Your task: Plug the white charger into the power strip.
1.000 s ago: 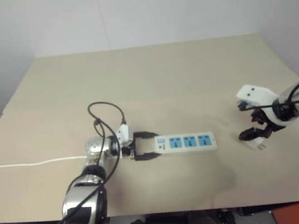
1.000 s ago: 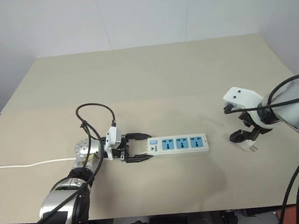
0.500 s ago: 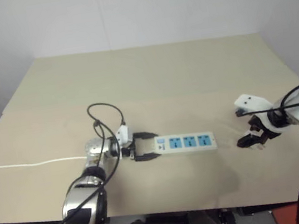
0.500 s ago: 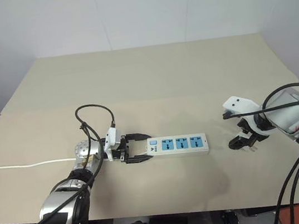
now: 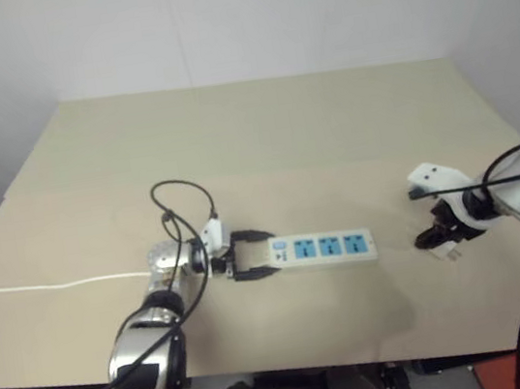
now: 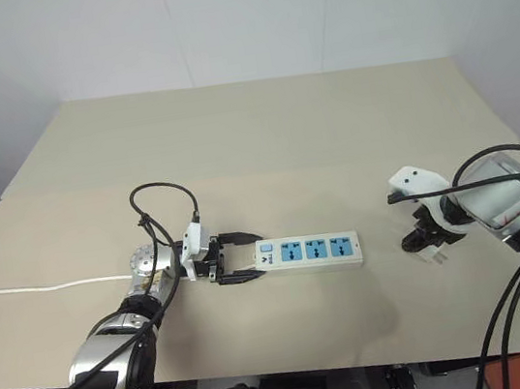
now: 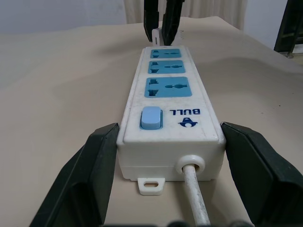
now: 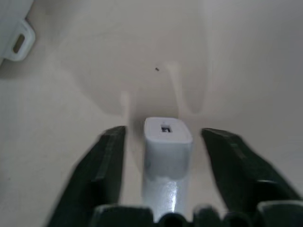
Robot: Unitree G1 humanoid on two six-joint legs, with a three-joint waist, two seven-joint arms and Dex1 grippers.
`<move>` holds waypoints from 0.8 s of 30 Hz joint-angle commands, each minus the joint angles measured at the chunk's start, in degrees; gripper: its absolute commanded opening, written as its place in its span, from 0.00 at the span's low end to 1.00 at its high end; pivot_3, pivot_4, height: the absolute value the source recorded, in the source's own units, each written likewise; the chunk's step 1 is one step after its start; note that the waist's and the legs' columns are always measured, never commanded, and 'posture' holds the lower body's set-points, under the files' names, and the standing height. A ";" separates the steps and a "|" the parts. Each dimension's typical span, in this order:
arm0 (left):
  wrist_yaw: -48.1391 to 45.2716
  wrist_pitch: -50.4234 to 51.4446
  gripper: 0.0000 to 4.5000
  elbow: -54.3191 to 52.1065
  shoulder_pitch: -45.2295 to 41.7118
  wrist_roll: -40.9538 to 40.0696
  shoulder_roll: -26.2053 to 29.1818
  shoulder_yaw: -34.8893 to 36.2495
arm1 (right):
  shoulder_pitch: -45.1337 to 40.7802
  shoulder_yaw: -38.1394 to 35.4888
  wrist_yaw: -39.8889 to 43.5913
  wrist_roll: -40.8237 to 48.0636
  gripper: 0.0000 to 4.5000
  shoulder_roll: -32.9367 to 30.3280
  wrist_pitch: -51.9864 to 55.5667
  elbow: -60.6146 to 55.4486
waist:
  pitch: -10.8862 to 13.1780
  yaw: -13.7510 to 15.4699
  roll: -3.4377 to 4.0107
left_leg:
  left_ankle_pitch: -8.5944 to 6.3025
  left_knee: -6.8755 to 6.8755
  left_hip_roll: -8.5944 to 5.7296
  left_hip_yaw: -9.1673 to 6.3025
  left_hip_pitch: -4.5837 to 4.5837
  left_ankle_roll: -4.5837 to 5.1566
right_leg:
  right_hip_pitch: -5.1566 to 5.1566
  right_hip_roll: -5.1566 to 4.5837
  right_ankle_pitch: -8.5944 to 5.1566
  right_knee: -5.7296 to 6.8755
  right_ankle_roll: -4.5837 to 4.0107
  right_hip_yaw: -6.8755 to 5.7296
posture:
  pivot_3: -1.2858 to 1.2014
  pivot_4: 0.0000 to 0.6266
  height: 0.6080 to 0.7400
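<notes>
Change since a second ago is all on the right side. The right gripper (image 5: 440, 238) has dropped from just above the small white cube-shaped plastic charger (image 8: 166, 142) to straddle it. Its two black fingers (image 8: 106, 161), flung wide before, have drawn in. In the right wrist view they are still parted, one on each flank of the charger with a strip of counter showing on both sides, so the cube is bracketed but not yet pinched. The charger itself lies where it lay earlier, at about 4 o'clock from the middle of the beige flat counter (image 5: 271, 134), near the right edge and well apart from the strip.

The long flat white plastic power strip (image 5: 325, 247) with three blue sockets has not shifted. It lies at about 6 o'clock from the counter's middle, running along the 9-to-3 line with its switch end toward 9. The left gripper (image 5: 271, 253) has kept its place at that end, pointing toward 3 o'clock. Its fingers (image 7: 94, 170) pinch the strip's two long sides beside the pale blue switch (image 7: 151, 117), as before. The thin white cord (image 5: 58, 283) trails off toward 9 o'clock to the counter's left edge, unchanged.
</notes>
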 commanded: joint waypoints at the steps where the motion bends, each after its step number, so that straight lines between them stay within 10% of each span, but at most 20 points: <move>1: -0.67 -0.88 0.71 -0.55 1.25 0.69 -0.07 -0.84 | -2.20 -0.63 0.24 -1.46 0.35 -0.20 -0.27 -0.53 | -0.01 -0.02 0.01 | 0.00 0.00 0.00 0.00 0.00 0.00 | 0.00 0.00 0.00 0.00 0.00 0.00 | 0.52 0.24 1.00; 13: -0.67 -0.28 0.71 -1.00 1.37 0.31 0.35 -1.21 | -2.31 -1.70 1.34 -3.43 0.25 -2.71 -6.14 -8.67 | -0.05 -0.05 0.09 | 0.00 0.00 0.00 0.00 -0.01 0.00 | -0.02 0.00 0.00 0.01 0.00 0.00 | 0.52 0.24 1.00; 24: -0.67 1.83 0.71 -6.02 3.52 -2.91 1.44 -2.95 | 14.90 -33.00 3.66 10.55 0.25 15.29 -41.66 -9.59 | -0.09 -0.03 -0.03 | 0.00 0.03 -0.01 -0.06 0.08 0.00 | 0.17 0.00 0.02 -0.01 0.03 -0.05 | 0.52 0.24 1.00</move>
